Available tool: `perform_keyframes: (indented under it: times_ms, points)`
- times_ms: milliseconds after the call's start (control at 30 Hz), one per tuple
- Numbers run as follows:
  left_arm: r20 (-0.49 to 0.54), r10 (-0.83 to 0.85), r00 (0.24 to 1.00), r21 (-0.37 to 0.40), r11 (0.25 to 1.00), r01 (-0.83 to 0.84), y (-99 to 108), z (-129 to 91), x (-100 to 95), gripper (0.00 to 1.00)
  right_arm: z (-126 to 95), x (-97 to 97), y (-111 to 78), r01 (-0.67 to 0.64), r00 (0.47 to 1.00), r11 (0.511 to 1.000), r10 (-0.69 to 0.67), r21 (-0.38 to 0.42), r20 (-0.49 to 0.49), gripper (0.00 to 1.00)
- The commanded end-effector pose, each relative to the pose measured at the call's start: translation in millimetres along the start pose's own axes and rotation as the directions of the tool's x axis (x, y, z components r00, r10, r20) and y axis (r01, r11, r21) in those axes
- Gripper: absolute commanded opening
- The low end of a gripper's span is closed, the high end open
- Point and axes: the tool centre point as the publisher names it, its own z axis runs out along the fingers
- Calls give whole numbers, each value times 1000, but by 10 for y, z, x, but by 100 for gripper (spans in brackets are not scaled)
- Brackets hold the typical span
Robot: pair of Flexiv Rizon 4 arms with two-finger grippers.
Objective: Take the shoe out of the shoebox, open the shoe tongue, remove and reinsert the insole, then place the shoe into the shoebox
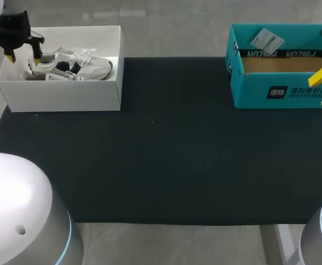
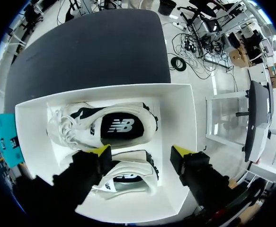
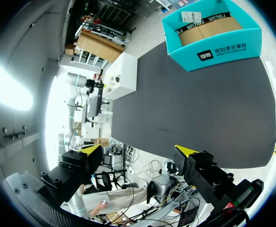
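— Which step is this?
— The first, I'd judge. The shoe (image 2: 128, 174) lies in the white shoebox (image 1: 61, 96) at the upper left, beside a second shoe (image 2: 114, 125). The left gripper (image 1: 23, 55) hangs over the heel end, jaws apart, holding nothing.
— And the right gripper (image 3: 138, 150)?
— Wide open and empty, at the right edge by the teal box (image 1: 282, 91).
— How does the shoe lie?
— Lengthwise along the box, left to right, toe pointing right. Next it needs a descent onto the heel collar.

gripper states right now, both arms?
Left gripper: open, holding nothing, above the shoes in the white box.
Right gripper: open, holding nothing.
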Motion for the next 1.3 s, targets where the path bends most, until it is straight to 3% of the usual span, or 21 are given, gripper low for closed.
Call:
perform_keyframes:
  times_ms: [33, 100, 367, 600, 700, 833, 1300]
  points:
    - [2, -6, 1000, -40, 999, 6, -46, 16, 16, 67, 4, -2, -3, -1, 1000, 1000, 1, 0, 2, 100]
    - [0, -9, 1000, -27, 1000, 9, -55, 45, 34, 53, 4, -2, -3, -1, 1000, 1000, 1, 0, 2, 100]
    - [-1, -10, 1000, 8, 1000, 10, -152, 210, 93, 65, 4, -2, -3, -1, 1000, 1000, 1, 0, 2, 100]
    - [9, -11, 1000, 18, 1000, 11, -151, 330, 109, 55, 4, -2, -3, -1, 1000, 1000, 1, 0, 2, 100]
    - [25, -6, 1000, 18, 1000, 5, -137, 382, 108, 56, 4, -2, -3, -1, 1000, 1000, 1, 0, 2, 100]
    - [28, -9, 1000, 15, 1000, 9, -137, 477, 133, 64, 4, -2, -3, -1, 1000, 1000, 1, 0, 2, 100]
    - [35, 19, 999, 32, 999, -20, -194, 753, 127, 51, 4, -2, -3, -1, 1000, 1000, 1, 0, 2, 100]
